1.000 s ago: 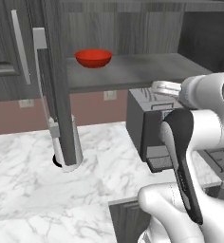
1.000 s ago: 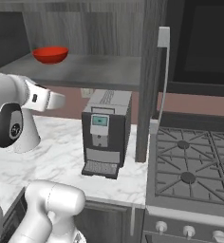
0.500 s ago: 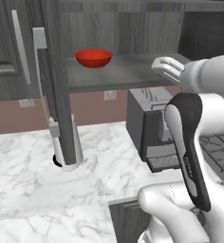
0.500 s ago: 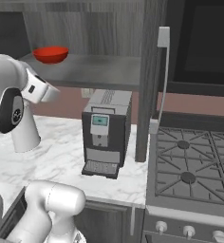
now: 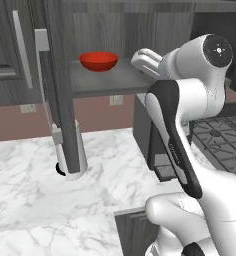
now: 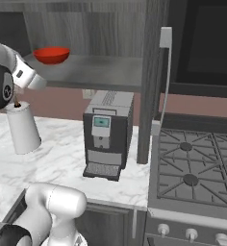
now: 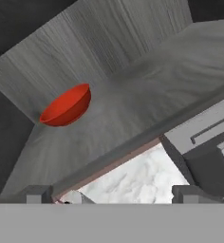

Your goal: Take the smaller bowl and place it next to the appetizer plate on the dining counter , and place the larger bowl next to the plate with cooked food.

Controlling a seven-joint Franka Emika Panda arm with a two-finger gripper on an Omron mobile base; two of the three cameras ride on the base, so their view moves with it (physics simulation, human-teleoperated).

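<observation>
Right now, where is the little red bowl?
The red bowl sits on the grey shelf inside the open cupboard, toward the shelf's left end, above the marble counter and up to the left of the coffee machine.

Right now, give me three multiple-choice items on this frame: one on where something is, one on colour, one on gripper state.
1. Where does the smaller bowl sit?
A. on the open cabinet shelf
B. on the marble counter
C. on the stove

2. What colour is that bowl?
A. cream
B. red
C. yellow-green

3. How is the gripper?
A. shut on the bowl
B. shut on nothing
C. open, short of the bowl

Answers:
1 A: both base views show it on the grey shelf, above the coffee machine.
2 B: it is glossy red in every view.
3 C: in the hand view the fingertips stand wide apart and the bowl lies well ahead of them.
</observation>
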